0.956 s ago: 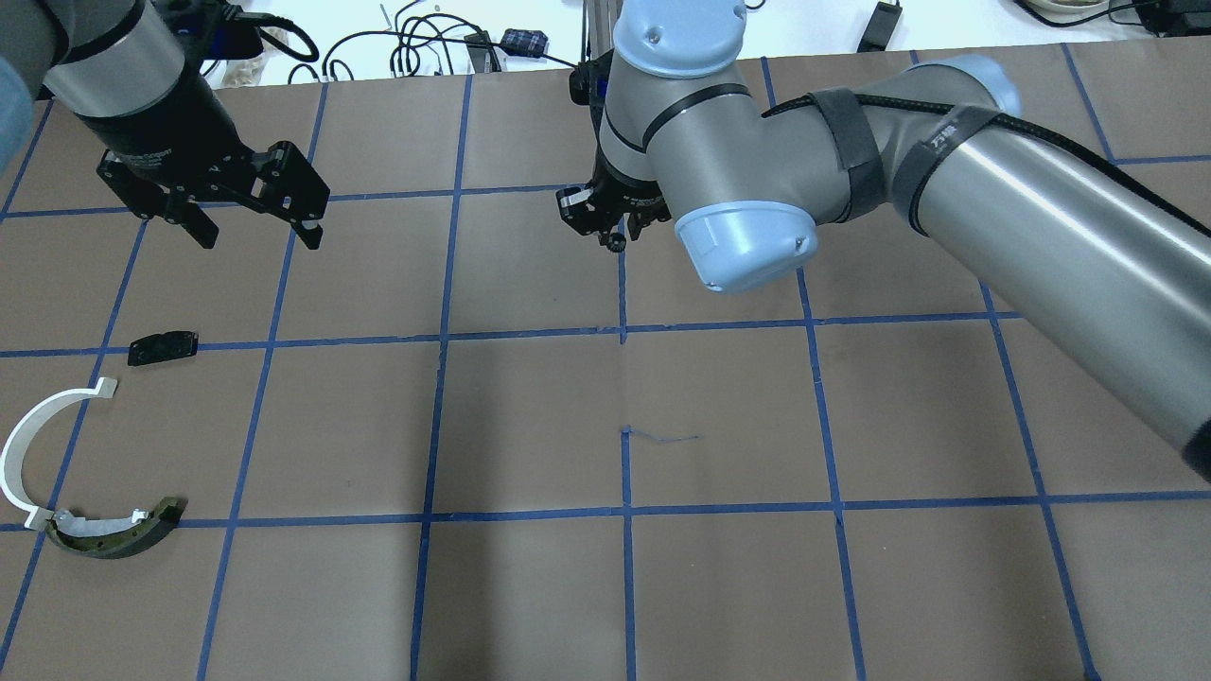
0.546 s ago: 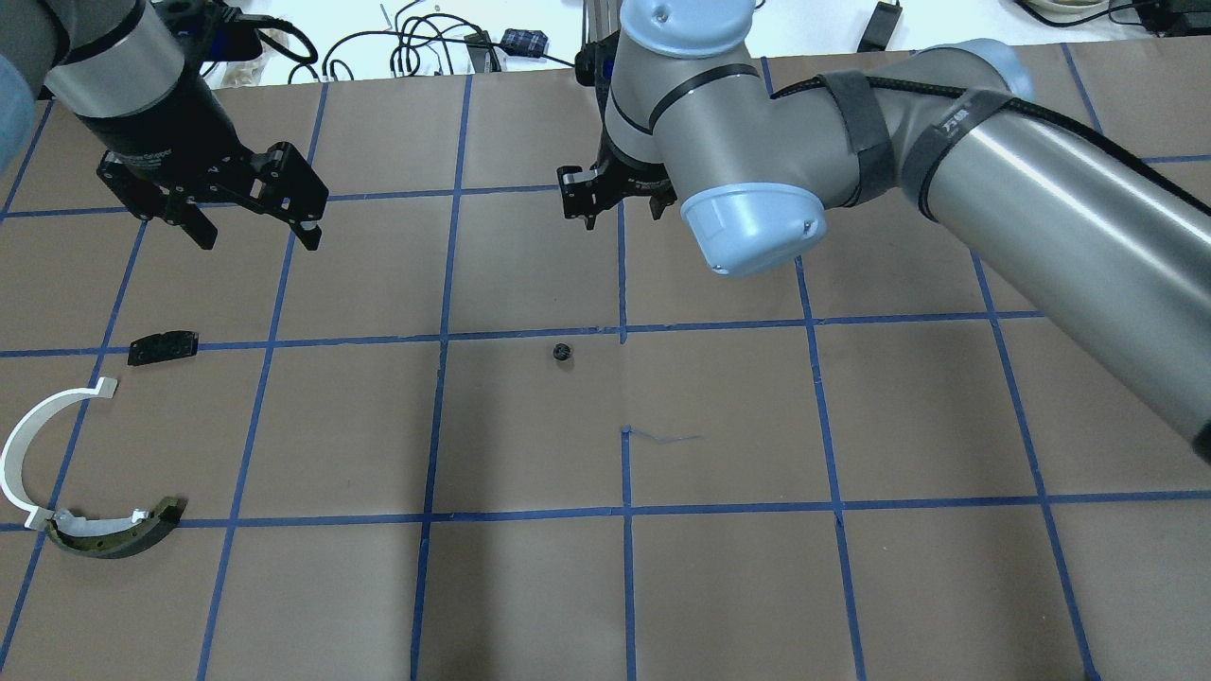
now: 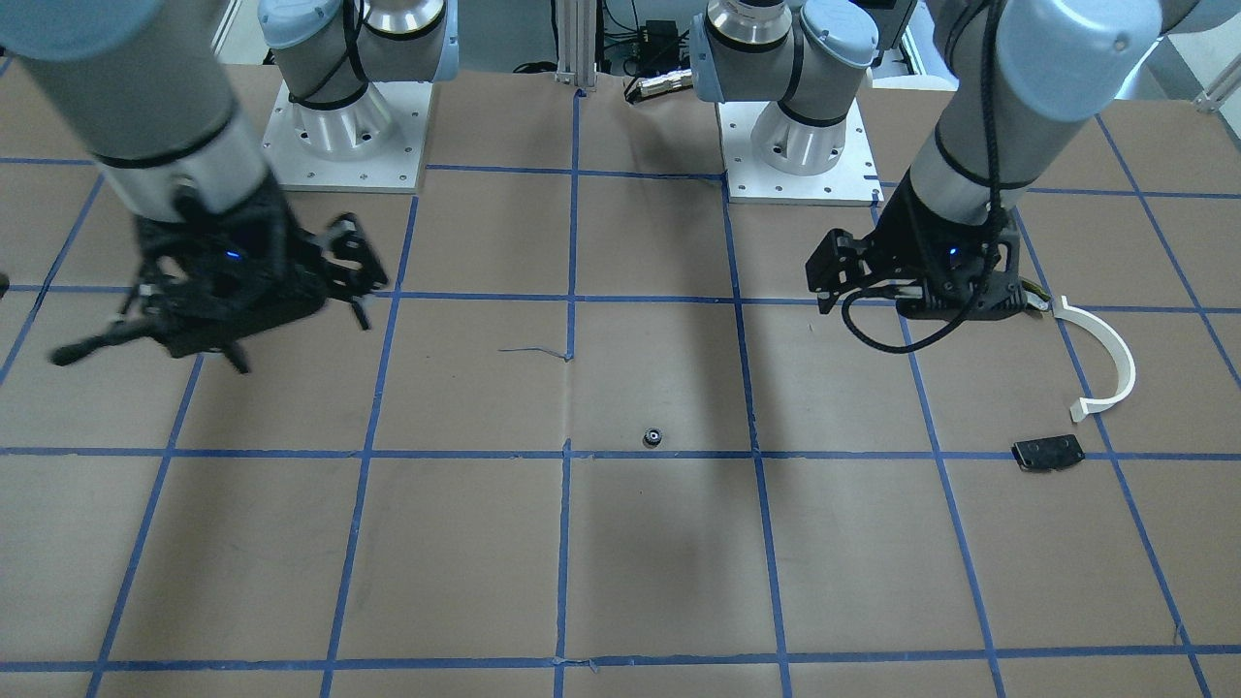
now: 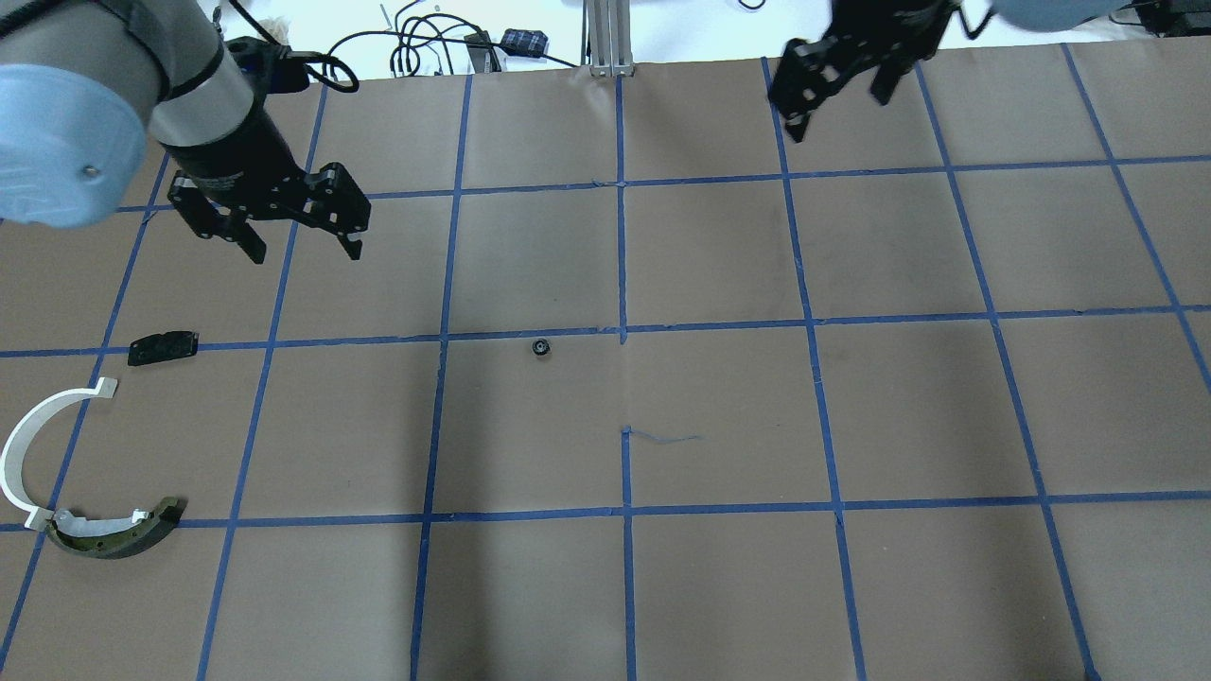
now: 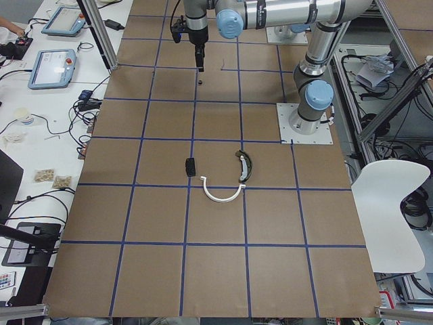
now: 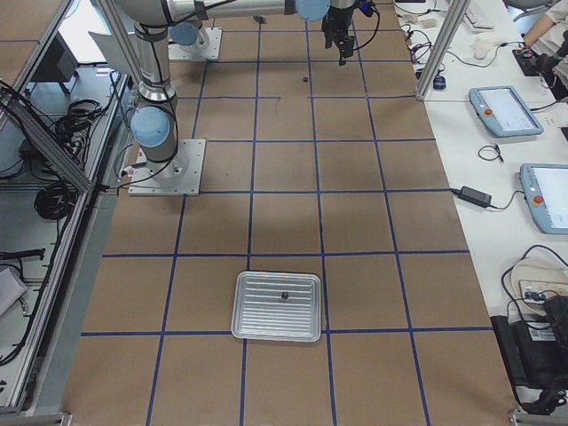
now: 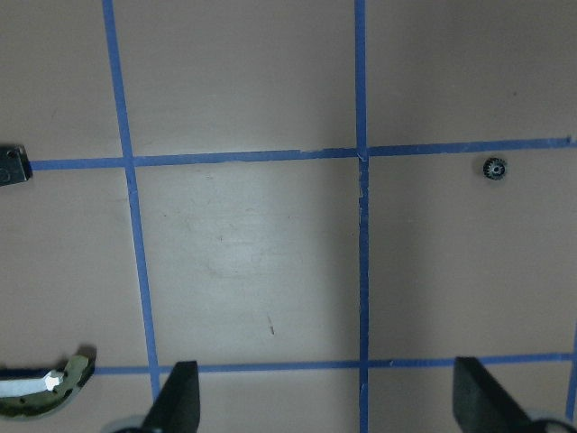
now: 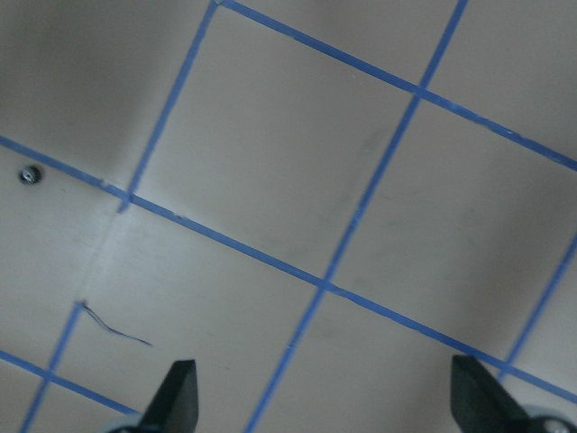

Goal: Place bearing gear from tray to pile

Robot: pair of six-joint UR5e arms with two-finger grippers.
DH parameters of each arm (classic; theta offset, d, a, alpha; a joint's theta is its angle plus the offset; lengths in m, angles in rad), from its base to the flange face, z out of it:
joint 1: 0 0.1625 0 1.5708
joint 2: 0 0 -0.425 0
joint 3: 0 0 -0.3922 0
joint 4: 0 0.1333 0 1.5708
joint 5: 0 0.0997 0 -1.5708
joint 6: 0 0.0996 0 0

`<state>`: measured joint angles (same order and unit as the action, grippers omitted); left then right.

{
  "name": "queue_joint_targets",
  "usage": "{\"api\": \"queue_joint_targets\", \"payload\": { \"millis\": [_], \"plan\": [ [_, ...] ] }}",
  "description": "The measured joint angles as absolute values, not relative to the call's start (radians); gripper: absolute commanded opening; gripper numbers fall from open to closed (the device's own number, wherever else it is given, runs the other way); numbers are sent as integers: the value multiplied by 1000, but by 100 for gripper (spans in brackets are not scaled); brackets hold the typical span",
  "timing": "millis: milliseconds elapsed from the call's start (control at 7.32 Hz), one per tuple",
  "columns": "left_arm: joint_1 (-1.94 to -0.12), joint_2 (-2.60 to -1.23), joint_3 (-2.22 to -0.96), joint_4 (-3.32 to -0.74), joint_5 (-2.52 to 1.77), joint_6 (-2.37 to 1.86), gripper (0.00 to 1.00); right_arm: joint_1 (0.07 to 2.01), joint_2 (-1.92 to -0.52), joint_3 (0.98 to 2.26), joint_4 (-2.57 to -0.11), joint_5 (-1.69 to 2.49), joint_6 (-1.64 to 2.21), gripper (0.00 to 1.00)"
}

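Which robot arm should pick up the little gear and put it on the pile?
Probably the left. Its open left gripper hovers nearer the bearing gear, and the pile lies on its side. The right gripper is farther away.

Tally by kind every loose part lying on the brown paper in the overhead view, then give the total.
bearing gear: 1
flat black plate: 1
white half-ring strip: 1
olive-and-black shoe-like piece: 1
Total: 4
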<state>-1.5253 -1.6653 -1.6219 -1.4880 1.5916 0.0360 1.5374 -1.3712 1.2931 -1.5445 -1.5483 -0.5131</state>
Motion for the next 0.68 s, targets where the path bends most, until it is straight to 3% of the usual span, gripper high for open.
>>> {"api": "queue_joint_targets", "payload": {
  "millis": [683],
  "plan": [
    [-1756, -1938, -1639, -1198, 1530, -211, 100, 957, -1419, 1335, -1541, -1564, -1128, 100]
  ]
}}
